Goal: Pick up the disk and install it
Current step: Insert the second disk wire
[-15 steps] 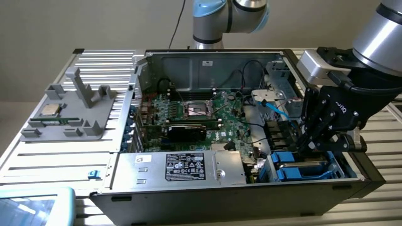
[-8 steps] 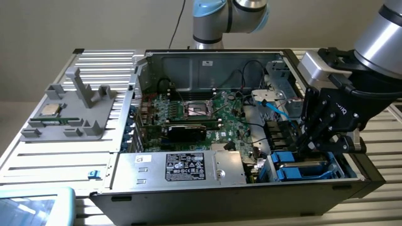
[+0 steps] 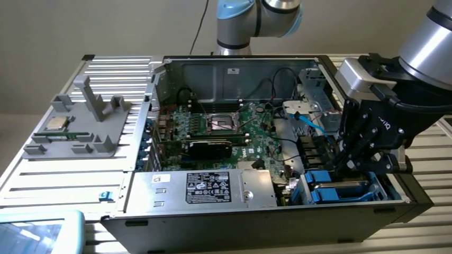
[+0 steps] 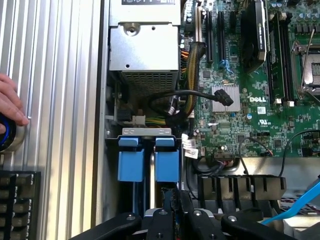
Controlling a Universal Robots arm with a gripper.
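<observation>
Two blue carrier ends of the disk [image 4: 148,160] are seen upright in the drive bay at the open computer case's [image 3: 211,225] corner. The gripper [image 3: 353,161] is lowered there, its fingers nearly closed on the disk's top edge.

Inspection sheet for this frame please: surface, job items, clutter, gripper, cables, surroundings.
Surface: ribbed metal table carrying an open computer case.
Job's things: blue carrier frames sit in the drive bay; disk itself not discernible.
Clutter: grey fixture holding a CPU chip.
Grippers: gripper lowered over the bay, shut.
Cables: blue cable, black cables across the motherboard.
Surroundings: a person's hand resting on the table.
</observation>
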